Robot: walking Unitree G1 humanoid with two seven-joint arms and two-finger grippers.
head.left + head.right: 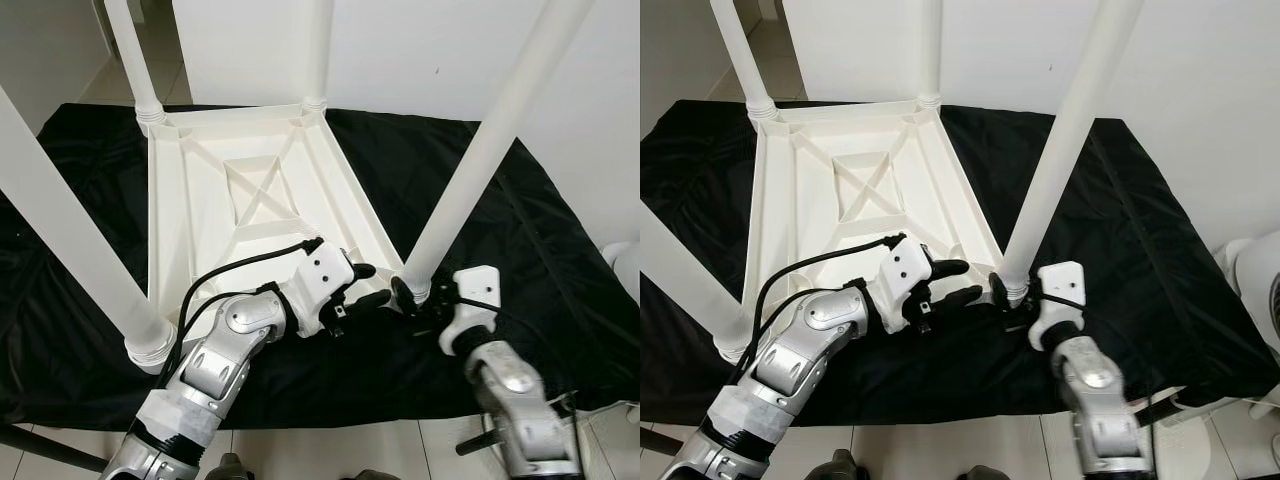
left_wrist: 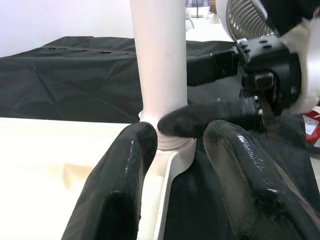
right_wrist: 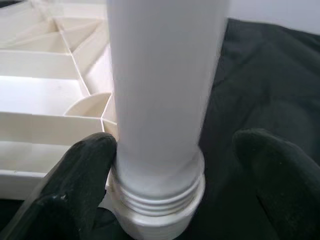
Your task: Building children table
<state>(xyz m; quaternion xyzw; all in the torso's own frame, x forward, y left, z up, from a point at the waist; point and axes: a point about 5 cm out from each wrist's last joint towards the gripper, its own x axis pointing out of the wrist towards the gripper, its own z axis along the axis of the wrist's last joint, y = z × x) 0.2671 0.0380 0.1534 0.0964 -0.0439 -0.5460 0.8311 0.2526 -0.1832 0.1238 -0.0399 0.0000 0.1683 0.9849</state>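
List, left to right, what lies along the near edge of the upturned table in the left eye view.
near-left table leg → left tool → near-right table leg → right tool, its fingers either side of that leg's threaded base.
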